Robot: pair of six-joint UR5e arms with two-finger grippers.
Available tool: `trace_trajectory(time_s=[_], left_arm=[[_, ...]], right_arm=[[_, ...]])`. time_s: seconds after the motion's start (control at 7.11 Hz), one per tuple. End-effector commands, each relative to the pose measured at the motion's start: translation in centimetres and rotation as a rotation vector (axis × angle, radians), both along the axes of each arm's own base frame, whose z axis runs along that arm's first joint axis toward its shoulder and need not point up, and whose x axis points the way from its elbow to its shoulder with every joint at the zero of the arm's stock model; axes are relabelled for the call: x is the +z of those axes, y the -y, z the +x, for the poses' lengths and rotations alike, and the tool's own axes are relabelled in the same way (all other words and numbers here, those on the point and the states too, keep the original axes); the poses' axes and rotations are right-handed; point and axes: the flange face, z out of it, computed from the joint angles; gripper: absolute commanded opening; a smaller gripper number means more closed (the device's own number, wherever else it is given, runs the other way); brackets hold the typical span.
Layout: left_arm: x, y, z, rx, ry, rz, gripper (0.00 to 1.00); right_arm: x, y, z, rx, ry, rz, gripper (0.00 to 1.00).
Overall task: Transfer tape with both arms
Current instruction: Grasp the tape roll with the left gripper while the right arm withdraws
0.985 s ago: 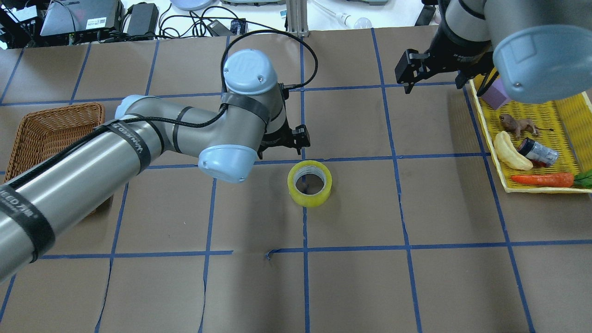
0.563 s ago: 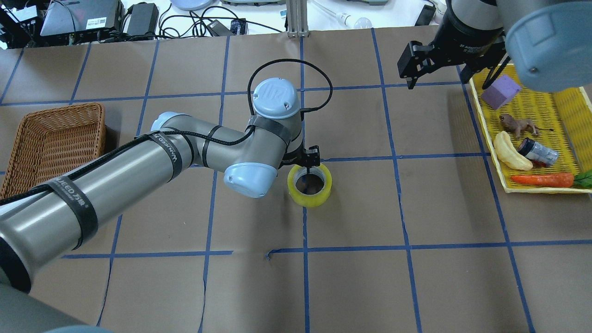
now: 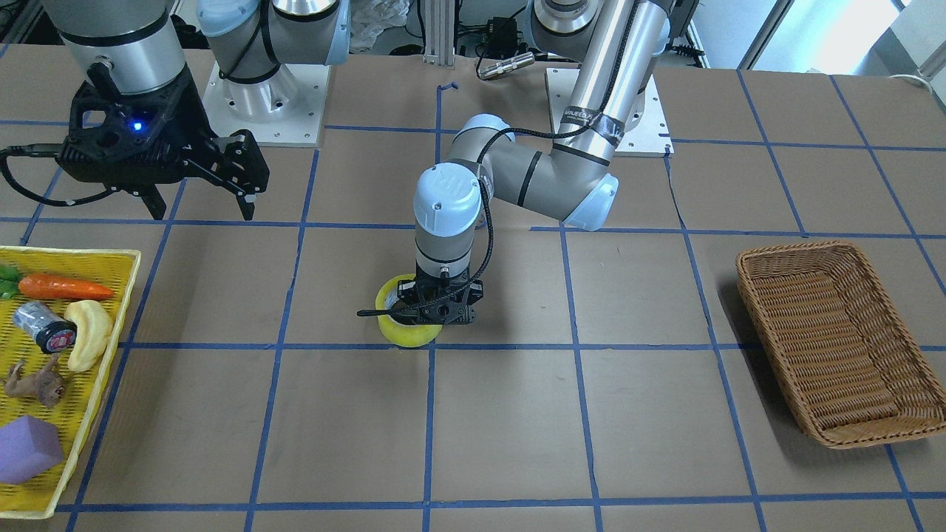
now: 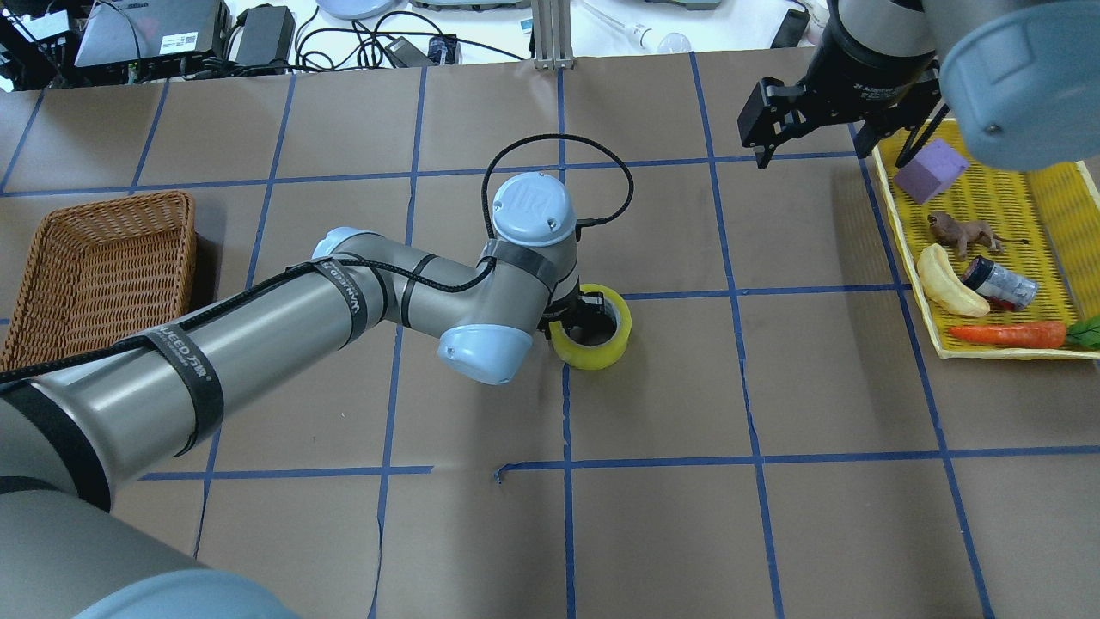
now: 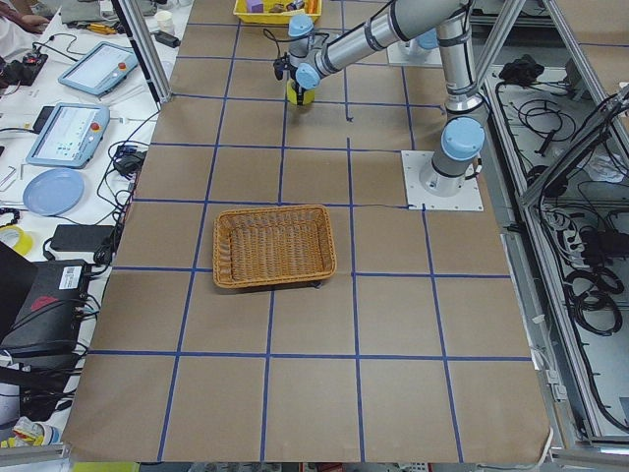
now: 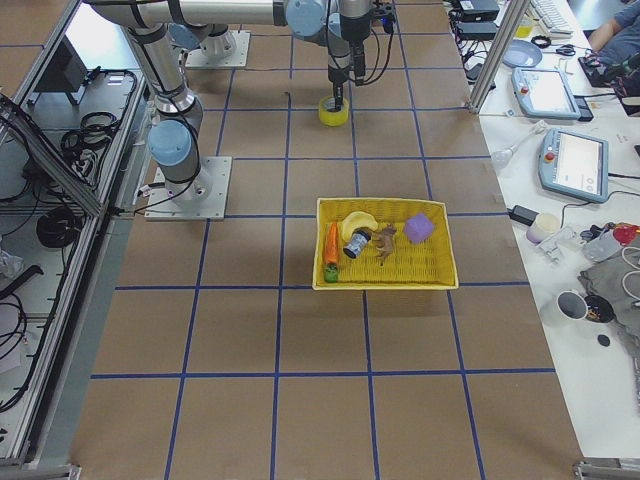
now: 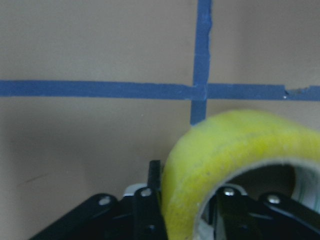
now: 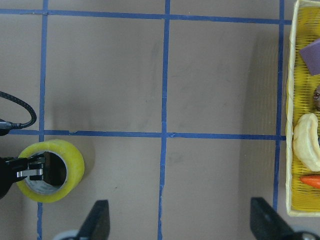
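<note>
left pincer [image 4: 586, 311] grips tape [image 4: 601, 354]; wrist cap [image 4: 533, 206] marked "ur"

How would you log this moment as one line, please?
left gripper: shut on tape wall, one finger inside core | right gripper: open, hovering near yellow tray | handover: not yet

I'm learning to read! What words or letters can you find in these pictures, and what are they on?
"UR": on the light-blue cap of the left arm.
"WANEED": on the black strap around that arm.
White print on the right arm's black wrist: too small to read.
</note>
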Motion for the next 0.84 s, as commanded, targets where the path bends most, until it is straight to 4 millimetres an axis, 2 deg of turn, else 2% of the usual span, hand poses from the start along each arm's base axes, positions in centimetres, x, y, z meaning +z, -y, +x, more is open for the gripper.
trace_trajectory(time_s=[0.0, 0.14, 0.28, 0.42, 0.56, 0.7], left_arm=[[0.8, 0.1, 0.3, 0.002, -0.002, -0.017, 0.00], [2.3, 0.4, 0.9, 0.010, -0.001, -0.030, 0.00], [5.2, 1.1, 3.5, 0.051, 0.004, -0.028, 0.00], [8.2, 2.6, 9.1, 0.068, 0.023, 0.015, 0.00], [11.5, 4.4, 17.3, 0.001, 0.031, 0.028, 0.00], [14.5, 5.8, 25.2, 0.018, 0.036, -0.020, 0.00]], right_arm=[[0.0, 0.0, 0.0, 0.000, 0.000, 0.004, 1.00], [0.0, -0.1, 0.1, 0.001, 0.000, 0.004, 1.00], [0.0, 0.0, 0.0, 0.000, 0.000, 0.004, 1.00], [0.1, 0.0, 0.0, 0.000, 0.000, 0.001, 1.00], [0.1, 0.0, 0.0, 0.000, 0.000, 0.001, 1.00], [0.1, 0.1, 0.0, 0.000, 0.000, 0.001, 1.00]])
